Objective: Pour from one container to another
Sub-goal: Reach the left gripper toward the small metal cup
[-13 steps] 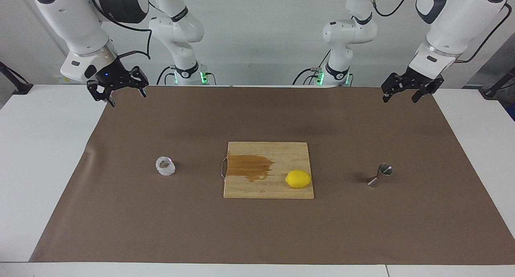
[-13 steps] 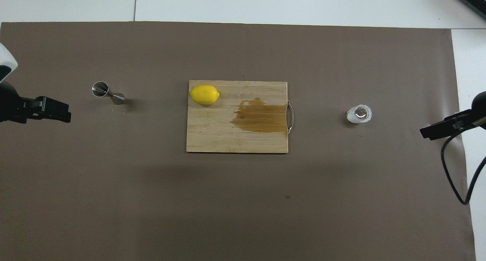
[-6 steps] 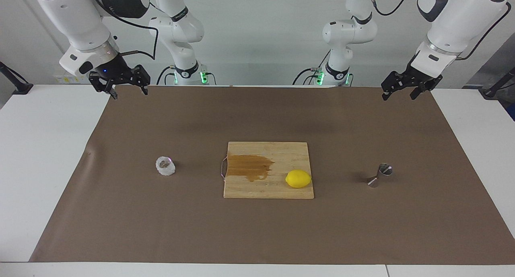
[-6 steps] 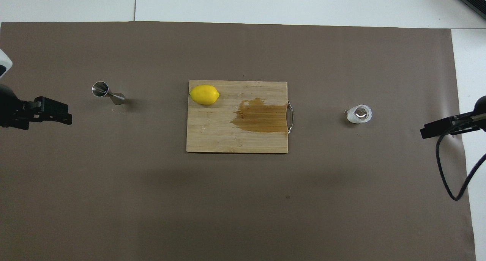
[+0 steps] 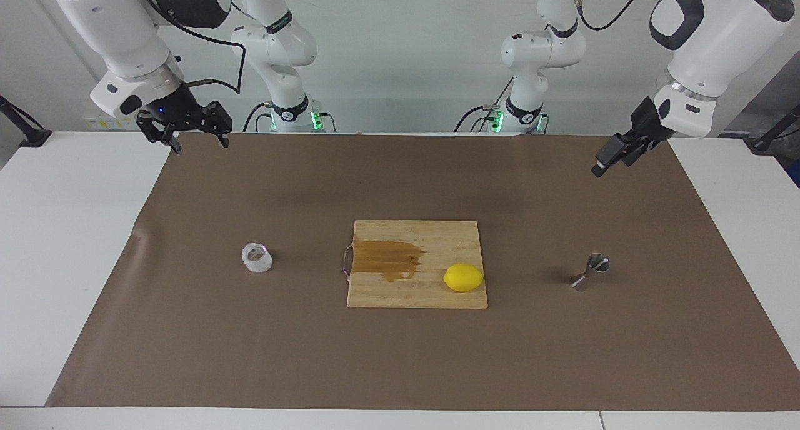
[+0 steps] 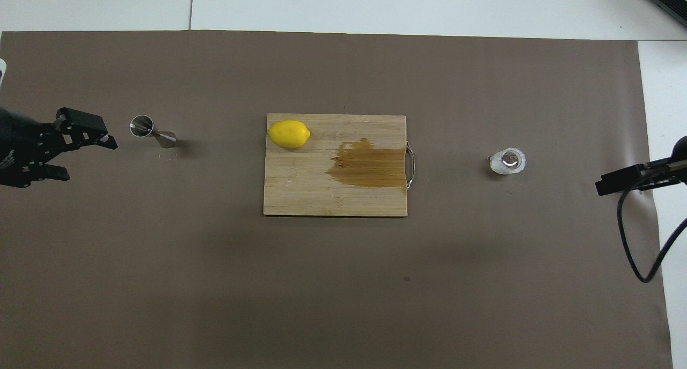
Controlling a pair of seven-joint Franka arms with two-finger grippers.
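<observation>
We see the glass cup (image 5: 257, 258) upright on the brown paper (image 5: 412, 361), at centre-left of the facing frame and centre-right of the overhead frame, its mouth pointing up; it is squat, with no marked long axis. The steel jigger (image 5: 590, 272) stands at centre-right of the facing frame and at upper left of the overhead frame. Its long axis runs through both cones and its narrow waist, and we read it as upright, one cone's mouth facing up; in the overhead frame the axis appears slanted toward the frame's lower right.

Between them lies the wooden cutting board (image 5: 431, 295), flat, carrying a brown wet stain (image 5: 389, 259) at its handle end and a lemon (image 5: 464, 277) at its other end.

The left hand (image 5: 615, 156) hangs open in the air at upper right of the facing frame, over the paper, well apart from the jigger. The right hand (image 5: 190, 133) hangs open at upper left, over the paper's edge on the bench (image 5: 69, 242), holding nothing.
</observation>
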